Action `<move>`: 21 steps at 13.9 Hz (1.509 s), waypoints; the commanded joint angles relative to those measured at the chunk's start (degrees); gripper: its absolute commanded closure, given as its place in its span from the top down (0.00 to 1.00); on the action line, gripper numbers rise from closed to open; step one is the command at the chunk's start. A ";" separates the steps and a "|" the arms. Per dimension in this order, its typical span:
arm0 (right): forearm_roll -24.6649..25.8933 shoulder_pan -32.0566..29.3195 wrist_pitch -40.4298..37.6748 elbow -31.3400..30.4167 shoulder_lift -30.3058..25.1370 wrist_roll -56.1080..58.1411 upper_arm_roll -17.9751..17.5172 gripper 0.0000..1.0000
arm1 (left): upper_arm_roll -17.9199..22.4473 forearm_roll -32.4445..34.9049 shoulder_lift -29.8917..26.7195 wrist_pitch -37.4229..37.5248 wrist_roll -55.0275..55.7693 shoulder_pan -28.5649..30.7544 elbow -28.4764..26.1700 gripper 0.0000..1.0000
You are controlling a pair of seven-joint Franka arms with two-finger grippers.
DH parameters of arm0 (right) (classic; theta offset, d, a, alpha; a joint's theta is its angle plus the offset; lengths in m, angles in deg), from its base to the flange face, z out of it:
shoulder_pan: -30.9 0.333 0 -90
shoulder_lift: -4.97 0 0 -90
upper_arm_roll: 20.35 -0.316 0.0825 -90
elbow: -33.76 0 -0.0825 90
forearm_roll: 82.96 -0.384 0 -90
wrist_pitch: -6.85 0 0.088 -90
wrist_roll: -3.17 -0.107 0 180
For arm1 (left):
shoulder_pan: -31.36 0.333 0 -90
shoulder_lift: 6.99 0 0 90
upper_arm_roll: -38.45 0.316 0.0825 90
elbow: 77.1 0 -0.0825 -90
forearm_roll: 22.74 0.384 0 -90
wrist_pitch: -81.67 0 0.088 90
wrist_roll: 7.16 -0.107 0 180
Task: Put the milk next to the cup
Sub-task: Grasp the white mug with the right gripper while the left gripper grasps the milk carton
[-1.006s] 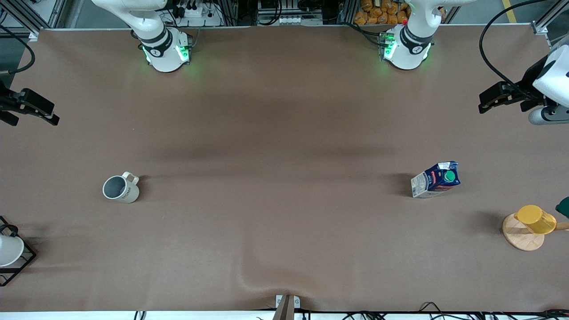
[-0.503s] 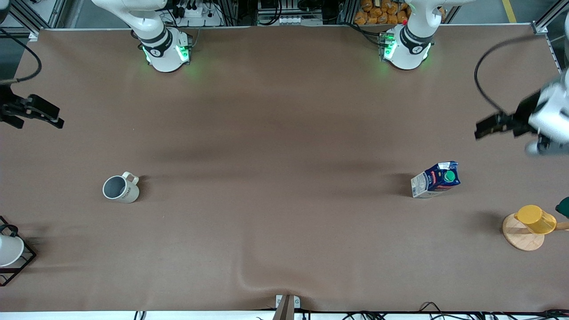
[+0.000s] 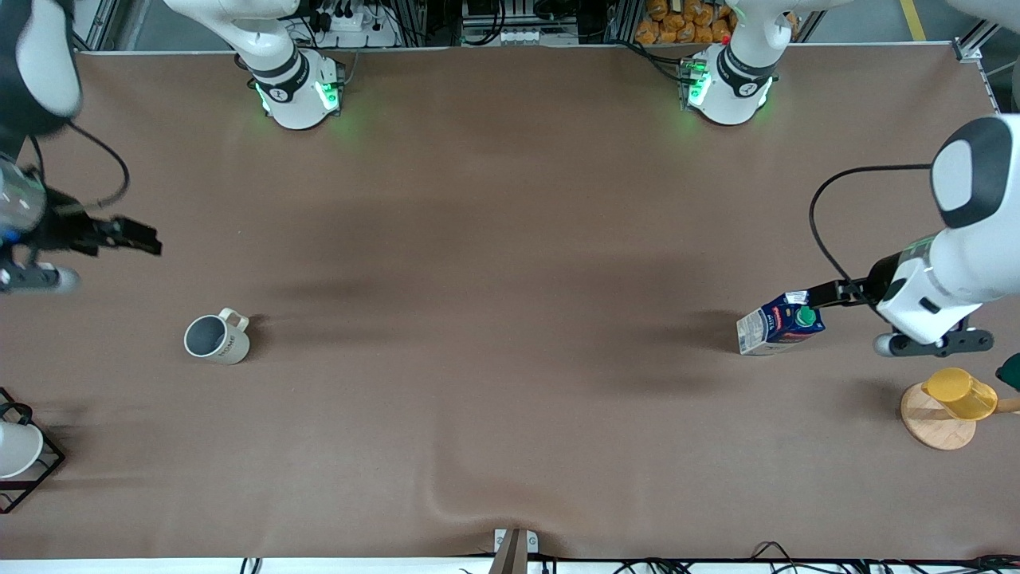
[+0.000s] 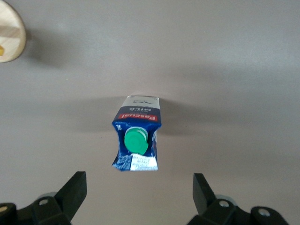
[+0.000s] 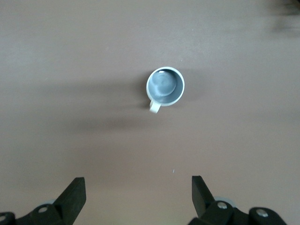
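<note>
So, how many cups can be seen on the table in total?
3. The cream mug stands toward the right arm's end. A white cup in a wire frame is at that end's edge, partly cut off. A yellow cup sits on a wooden disc at the left arm's end.

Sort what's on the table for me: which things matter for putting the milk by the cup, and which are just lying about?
For the job:
- milk, upright, toward the left arm's end
- cup, toward the right arm's end
- left gripper, jaws open, well above the milk

Lying about:
- yellow cup on a round wooden board
- white cup in a black wire frame
</note>
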 commanded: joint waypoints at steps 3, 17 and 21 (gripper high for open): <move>0.83 -5.73 20.33 -9.36 7.88 10.80 -0.27 1.00 | 0.07 2.27 1.98 -7.77 0.13 -1.00 -5.50 1.00; -2.06 -7.15 30.64 -6.91 21.17 14.94 -0.45 0.63 | 0.07 5.52 3.56 -9.99 0.13 -0.38 -9.74 1.00; -4.71 -6.71 30.38 -6.91 21.62 14.94 -0.45 0.00 | 0.15 5.52 4.44 -9.99 0.13 -0.29 -9.65 0.96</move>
